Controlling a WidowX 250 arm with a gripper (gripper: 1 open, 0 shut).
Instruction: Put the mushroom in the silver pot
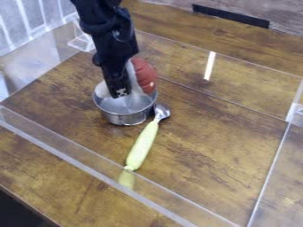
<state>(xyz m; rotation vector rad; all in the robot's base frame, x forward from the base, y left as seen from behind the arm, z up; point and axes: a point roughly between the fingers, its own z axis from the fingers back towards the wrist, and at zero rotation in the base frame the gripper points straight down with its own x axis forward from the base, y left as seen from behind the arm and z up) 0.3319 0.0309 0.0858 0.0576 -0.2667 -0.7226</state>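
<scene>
The silver pot (109,110) stands on the wooden table left of centre, its stubby handle (161,113) pointing to the front. My gripper (120,89) reaches steeply down from the upper left, its black fingers over the pot's opening. The mushroom (144,73) shows its red-brown cap just right of the fingers, at the pot's far right rim. The gripper is shut on it. The mushroom's stem is hidden behind the fingers, and I cannot tell whether it touches the pot.
A spoon with a long yellow-green handle lies at the pot's right front side. Clear acrylic walls (71,151) fence the wooden table. A small clear acrylic stand (85,37) stands at the back left.
</scene>
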